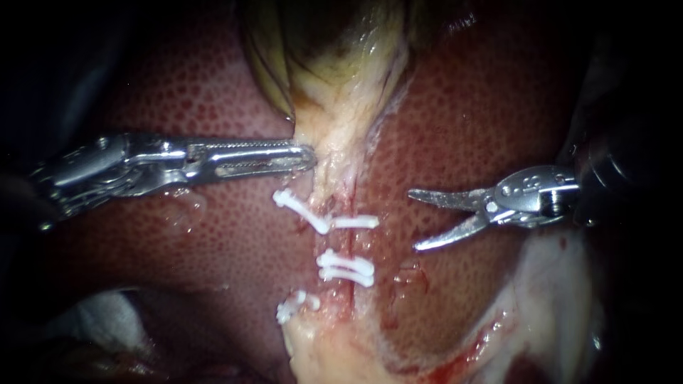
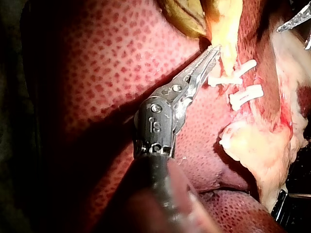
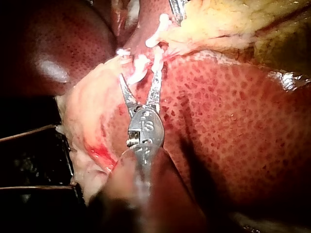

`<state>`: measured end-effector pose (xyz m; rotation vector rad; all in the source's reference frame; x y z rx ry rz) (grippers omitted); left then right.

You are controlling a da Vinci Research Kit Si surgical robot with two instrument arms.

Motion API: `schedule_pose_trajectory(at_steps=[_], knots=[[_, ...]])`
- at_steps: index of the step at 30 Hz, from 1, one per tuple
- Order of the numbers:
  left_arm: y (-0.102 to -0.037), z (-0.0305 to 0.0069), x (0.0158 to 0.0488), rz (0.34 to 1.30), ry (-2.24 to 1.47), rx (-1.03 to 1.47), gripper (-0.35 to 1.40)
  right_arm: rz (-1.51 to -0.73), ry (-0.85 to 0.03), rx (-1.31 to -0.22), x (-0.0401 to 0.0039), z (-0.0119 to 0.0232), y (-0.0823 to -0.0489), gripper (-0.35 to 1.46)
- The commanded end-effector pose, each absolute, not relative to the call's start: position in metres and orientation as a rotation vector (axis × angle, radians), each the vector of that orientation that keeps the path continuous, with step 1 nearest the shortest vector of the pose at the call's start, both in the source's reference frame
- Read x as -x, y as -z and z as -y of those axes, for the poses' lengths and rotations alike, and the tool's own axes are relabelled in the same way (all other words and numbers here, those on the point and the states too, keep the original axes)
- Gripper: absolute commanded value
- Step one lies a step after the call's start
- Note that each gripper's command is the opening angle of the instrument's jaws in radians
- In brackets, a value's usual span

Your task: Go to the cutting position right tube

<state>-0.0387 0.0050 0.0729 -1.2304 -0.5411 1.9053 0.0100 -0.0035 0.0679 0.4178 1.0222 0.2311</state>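
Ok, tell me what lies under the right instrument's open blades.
Bare mottled liver shows in the gap between the right instrument's open blades. The clips lie ahead of them, apart in the endoscope view. The liver right beneath each blade is covered.

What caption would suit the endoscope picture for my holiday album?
Open-bladed right instrument faces the white clips on pale tissue over the liver; the left instrument lies opposite.
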Motion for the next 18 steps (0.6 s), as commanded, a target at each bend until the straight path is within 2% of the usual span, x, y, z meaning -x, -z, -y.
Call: schedule_pose_trajectory(at_steps=[1, 7, 13, 18], knots=[[-0.0728, -0.0051, 0.0386, 0.542, -1.905, 1.23, -0.35, -1.022, -0.232, -0.418, -0.01, 0.0035, -0.0679, 1.43], [-0.0698, -0.0076, 0.0359, 0.548, -1.895, 1.215, -0.35, -1.022, -0.231, -0.418, -0.01, 0.0035, -0.068, 1.43], [-0.066, -0.0101, 0.0317, 0.5, -1.855, 1.238, -0.35, -1.022, -0.231, -0.417, -0.01, 0.0036, -0.068, 1.43], [-0.0631, -0.0112, 0.03, 0.465, -1.848, 1.266, -0.35, -1.022, -0.231, -0.417, -0.01, 0.0036, -0.068, 1.43]])
